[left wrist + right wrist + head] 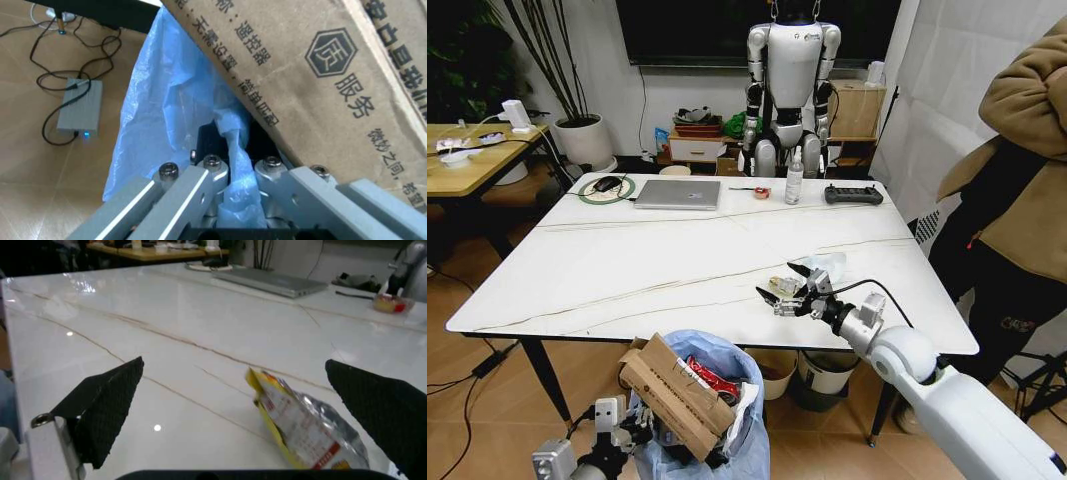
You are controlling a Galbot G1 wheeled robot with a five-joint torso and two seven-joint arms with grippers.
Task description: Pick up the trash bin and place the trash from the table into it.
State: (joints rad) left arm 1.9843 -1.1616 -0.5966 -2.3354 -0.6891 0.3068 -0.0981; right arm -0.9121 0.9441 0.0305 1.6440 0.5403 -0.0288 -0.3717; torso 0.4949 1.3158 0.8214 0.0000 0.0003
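Trash already fills much of the trash bin [702,415]: a brown cardboard piece [672,395] and a red wrapper [710,377] sit inside its pale-blue bag, held beside the near edge of the white marble worktop [627,270]. The left pincer [230,200] is clamped on a fold of that bag. Litter remains on the worktop: a printed wrapper [300,422] and a clear plastic pack [832,265]. The right pincer [785,282] hovers spread wide around the wrapper, gripping nothing.

A laptop [678,194] is set at the far edge; left of it a mouse [607,183] is seen, right of it a bottle [794,177] and a controller [853,195].
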